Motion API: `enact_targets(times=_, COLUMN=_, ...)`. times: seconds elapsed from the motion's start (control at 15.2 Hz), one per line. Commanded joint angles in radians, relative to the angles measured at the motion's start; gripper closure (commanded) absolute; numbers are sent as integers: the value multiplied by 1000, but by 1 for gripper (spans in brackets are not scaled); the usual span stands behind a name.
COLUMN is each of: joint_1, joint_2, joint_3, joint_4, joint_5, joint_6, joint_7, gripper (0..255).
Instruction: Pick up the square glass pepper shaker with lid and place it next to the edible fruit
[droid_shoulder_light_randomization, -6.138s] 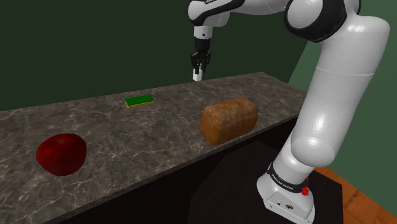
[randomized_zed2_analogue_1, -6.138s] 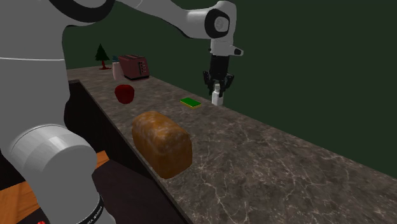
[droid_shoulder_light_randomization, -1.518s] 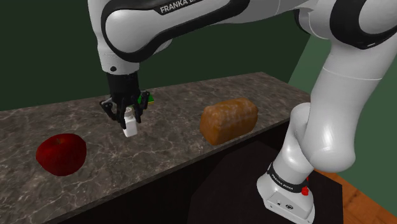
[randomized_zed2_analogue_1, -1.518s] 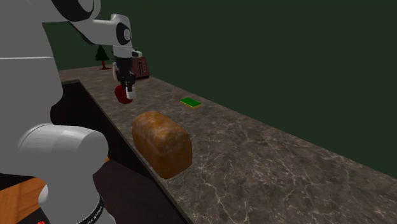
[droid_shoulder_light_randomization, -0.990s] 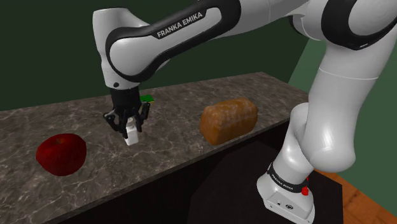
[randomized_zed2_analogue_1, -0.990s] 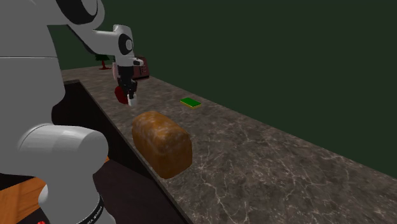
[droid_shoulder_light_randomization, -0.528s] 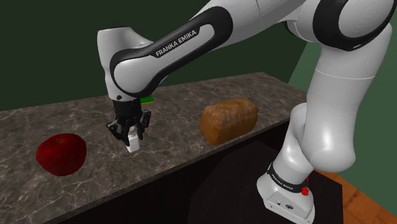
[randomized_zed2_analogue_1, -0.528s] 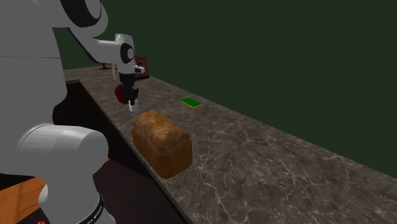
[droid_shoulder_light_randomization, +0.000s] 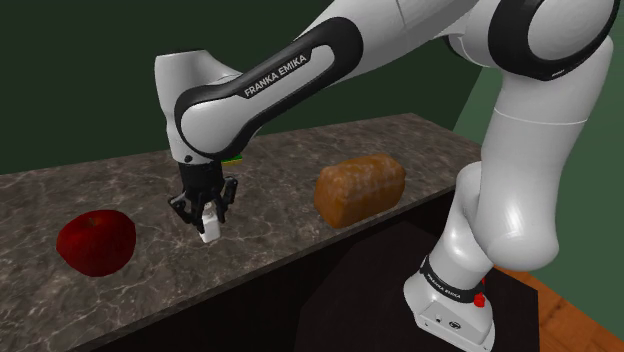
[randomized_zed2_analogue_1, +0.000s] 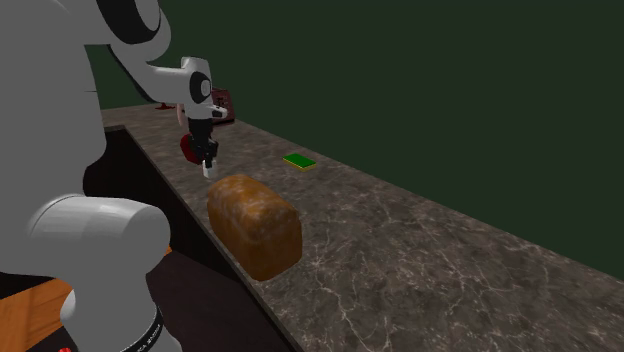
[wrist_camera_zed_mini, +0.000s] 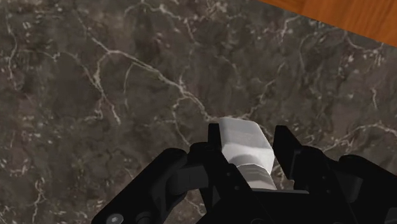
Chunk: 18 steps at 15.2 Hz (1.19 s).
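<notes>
The pepper shaker is a small white square bottle, and my gripper is shut on it from above. It hangs upright, low over the dark marble counter, a short way to the shoulder view's right of the red apple. I cannot tell whether its base touches the stone. In the second exterior view the gripper and shaker stand just in front of the apple. In the wrist view the black fingers clasp the shaker on both sides.
A brown bread loaf lies on the counter to the shoulder view's right of the gripper. A flat green sponge lies near the back wall. A red toaster stands at the counter's far end. Wood floor shows beyond the counter's front edge.
The gripper has carried the shaker from the back of the counter over to the apple's side. Over the last second it sank lower and came slightly toward the front edge.
</notes>
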Motion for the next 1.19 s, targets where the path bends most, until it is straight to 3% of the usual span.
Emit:
enact_targets(times=0.0, joint_1=0, joint_2=0, joint_3=0, joint_4=0, joint_5=0, joint_6=0, joint_7=0, gripper=0)
enact_targets(times=0.33, joint_1=0, joint_2=0, joint_3=0, joint_4=0, joint_5=0, joint_6=0, joint_7=0, gripper=0)
enact_targets(times=0.59, joint_1=-6, joint_2=-48, joint_3=-2, joint_4=71, joint_5=4, joint_6=-119, joint_7=-3, gripper=0)
enact_targets(times=1.12, joint_1=-6, joint_2=-48, joint_3=-2, joint_4=71, joint_5=4, joint_6=-119, joint_7=-3, gripper=0)
